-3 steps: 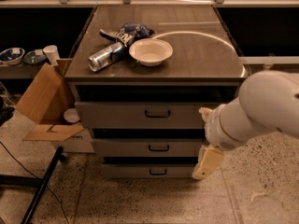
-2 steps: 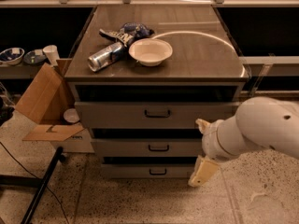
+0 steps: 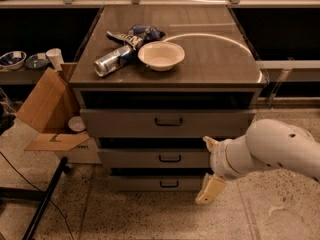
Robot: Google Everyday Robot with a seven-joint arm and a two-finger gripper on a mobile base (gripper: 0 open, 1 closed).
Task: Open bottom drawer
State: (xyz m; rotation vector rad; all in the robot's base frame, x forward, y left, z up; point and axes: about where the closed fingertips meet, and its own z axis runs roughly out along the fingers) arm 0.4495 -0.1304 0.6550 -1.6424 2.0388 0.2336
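While poised low at the drawer cabinet's (image 3: 165,87) right front corner, touching nothing: gripper (image 3: 210,166), fingers (image 3: 211,189) spread wide and holding nothing, 1 up beside the middle drawer (image 3: 130,159), 1 down beside the bottom drawer (image 3: 135,183).

Lowest of the cabinet's 3 fronts: bottom drawer, narrowest and shallowest, shut, tucked back under the front above. At the centre of that front, small black bar handle (image 3: 169,184), long axis level, running side to side across the cabinet.

Key relation: handle off to the left of the fingers, toward the cabinet's centre line, about level with the lower finger. Only 1 arm, coming in from the cabinet's right side.

Judged a reaching step, with the task barely begun. Next move likely calls for:
- sliding along the cabinet front toward its centre, dropping slightly;
- closing over the bar from above and below, the present spread looking roughly crosswise to it;
- pulling straight out from the cabinet.

Risk: catching the middle handle (image 3: 170,158), directly above on the cabinet front, instead.

Up on the cabinet's tabletop (image 3: 215,59): white bowl (image 3: 161,55), drink can (image 3: 113,61) on its side just beside it, crumpled blue packet (image 3: 140,33) behind. Against the cabinet's left flank: open cardboard box (image 3: 47,109).
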